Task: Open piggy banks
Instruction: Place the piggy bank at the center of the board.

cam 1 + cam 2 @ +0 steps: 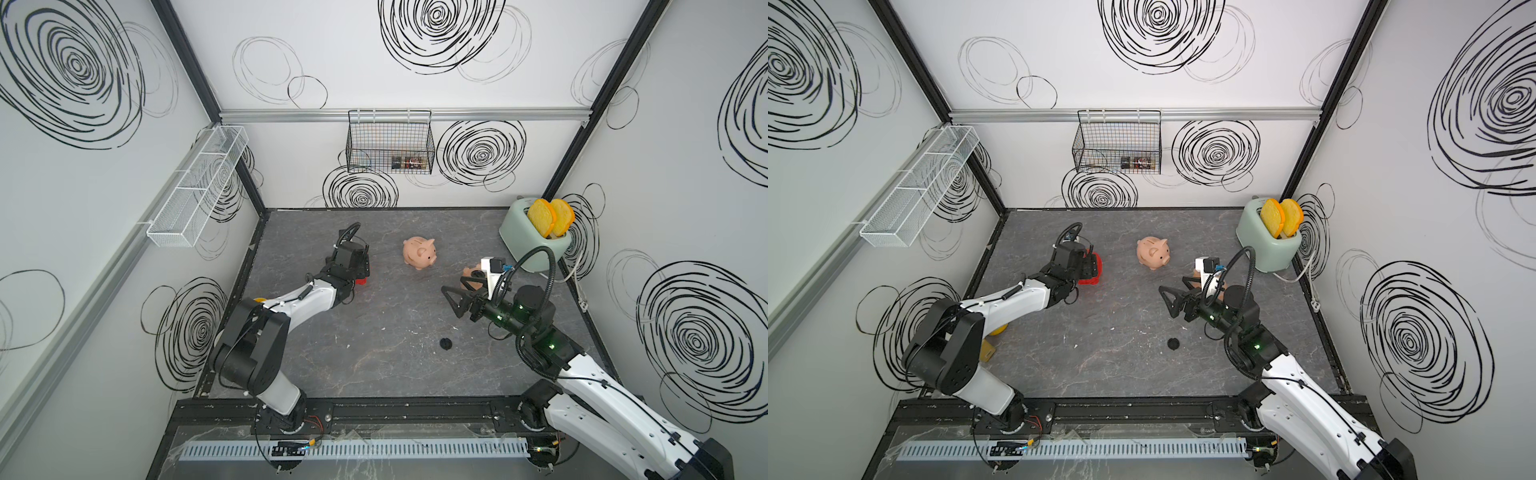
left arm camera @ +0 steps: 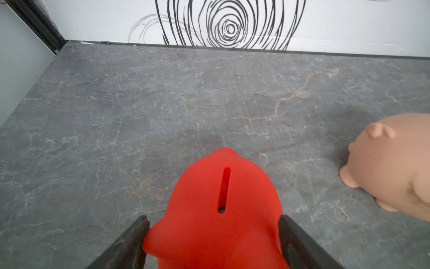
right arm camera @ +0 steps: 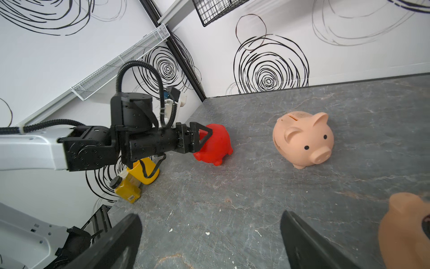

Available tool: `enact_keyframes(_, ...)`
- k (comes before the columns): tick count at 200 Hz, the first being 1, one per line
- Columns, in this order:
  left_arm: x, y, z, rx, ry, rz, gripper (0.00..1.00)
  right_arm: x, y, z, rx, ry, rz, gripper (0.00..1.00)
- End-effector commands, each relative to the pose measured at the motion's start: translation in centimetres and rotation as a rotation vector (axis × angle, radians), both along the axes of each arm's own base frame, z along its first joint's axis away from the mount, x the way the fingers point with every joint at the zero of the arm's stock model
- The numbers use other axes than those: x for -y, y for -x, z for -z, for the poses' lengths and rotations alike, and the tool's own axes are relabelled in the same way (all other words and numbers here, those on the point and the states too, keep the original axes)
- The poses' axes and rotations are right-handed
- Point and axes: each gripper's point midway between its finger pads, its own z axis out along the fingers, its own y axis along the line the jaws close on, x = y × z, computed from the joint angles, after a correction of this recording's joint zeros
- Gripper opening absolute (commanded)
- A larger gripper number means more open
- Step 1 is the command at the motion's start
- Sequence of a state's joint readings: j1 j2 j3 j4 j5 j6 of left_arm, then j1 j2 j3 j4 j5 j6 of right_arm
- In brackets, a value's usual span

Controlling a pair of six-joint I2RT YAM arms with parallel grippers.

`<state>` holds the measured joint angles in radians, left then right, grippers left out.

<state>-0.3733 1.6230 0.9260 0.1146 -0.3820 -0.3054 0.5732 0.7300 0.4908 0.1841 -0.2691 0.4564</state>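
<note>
Mostly hidden red pig [image 1: 1089, 282] in left fingers [image 2: 130, 244], right fingers [image 3: 111, 244] wide, tan pig [image 3: 400, 230] half-seen

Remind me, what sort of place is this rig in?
Probably an enclosed robot test cell, not a real kitchen: scribble-printed wall panels, left arm and right arm bolted to a front rail, staged props like the toaster and pink piggy bank.

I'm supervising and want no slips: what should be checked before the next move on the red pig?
1. Grip: left tool on red pig, ok; fingers press both flanks.
2. Belly access: cannot tell; slot faces up, underside hidden.
3. Free helper: right tool open and empty, ok.
4. Clearance: pink pig upright, apart from both tools, ok.
5. Clutter: loose black plug lies alone on table, ok.
</note>
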Motion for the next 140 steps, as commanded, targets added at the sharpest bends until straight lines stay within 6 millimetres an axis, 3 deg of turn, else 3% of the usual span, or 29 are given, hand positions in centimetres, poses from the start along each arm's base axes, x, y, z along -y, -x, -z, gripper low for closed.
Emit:
enact_keyframes(1,-0.6,-3.5,-3.1,0.111,0.0,-0.006,0.8,0.0,0.6,-2.1,0.086,0.009,-0.029,0.98)
enact_keyframes(58,-1.2,-7.7,-3.3,0.119,-0.014,0.009,0.8,-0.1,1.2,-1.5,0.078,0.043,-0.058,0.98)
enact_keyframes(140,-0.7,-10.6,-2.8,0.117,-0.074,-0.033,0.8,0.8,1.2,-0.5,0.058,0.058,-0.017,0.98)
